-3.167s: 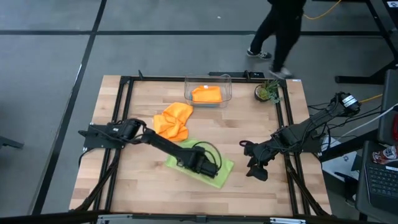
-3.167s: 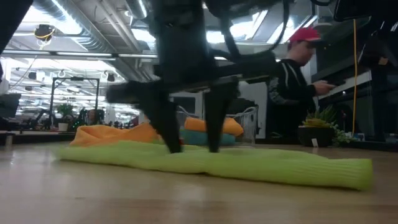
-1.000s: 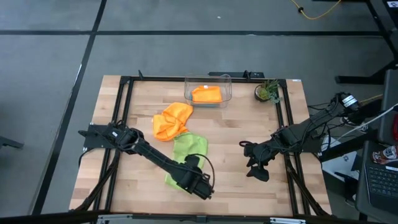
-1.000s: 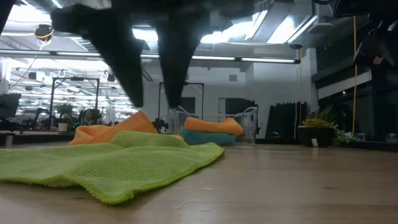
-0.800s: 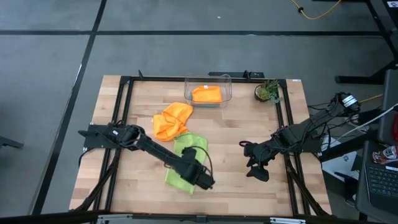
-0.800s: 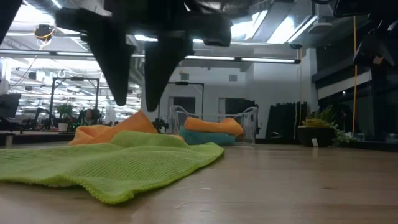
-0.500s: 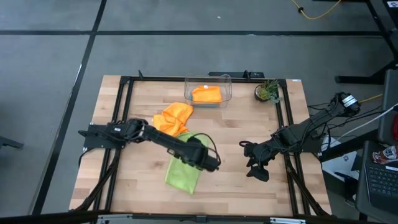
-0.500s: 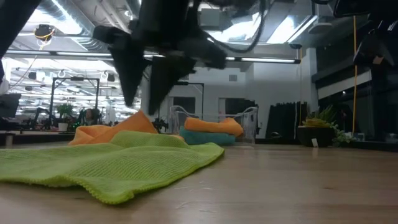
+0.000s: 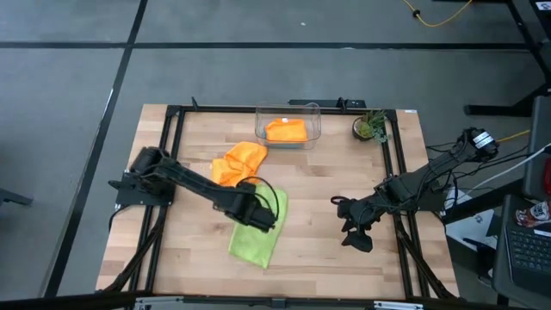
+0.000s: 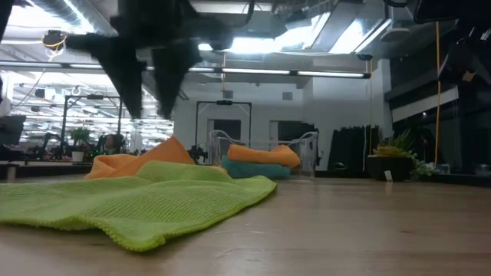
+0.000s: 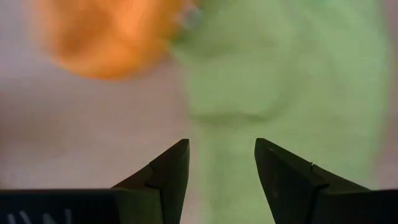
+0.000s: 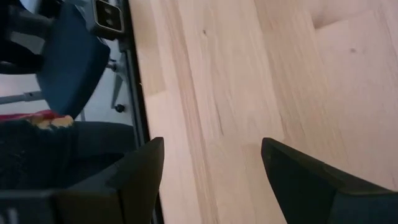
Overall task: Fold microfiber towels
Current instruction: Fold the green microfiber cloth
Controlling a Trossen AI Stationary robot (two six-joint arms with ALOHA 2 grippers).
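My desk point(image 9: 344, 164) carries the lime green towel point(image 9: 256, 237) lying folded lengthwise left of centre, near edge. The crumpled orange towel point(image 9: 237, 165) touches its far end. Farther back, the clear bin point(image 9: 288, 123) holds a folded orange towel over a teal one point(image 10: 257, 172). My left tool point(image 9: 263, 215) hovers over the green towel's far half, fingers apart, empty; the right tool point(image 9: 350, 226) waits part open at the right. My worry: a descent here could pinch the orange cloth too, dragging both.
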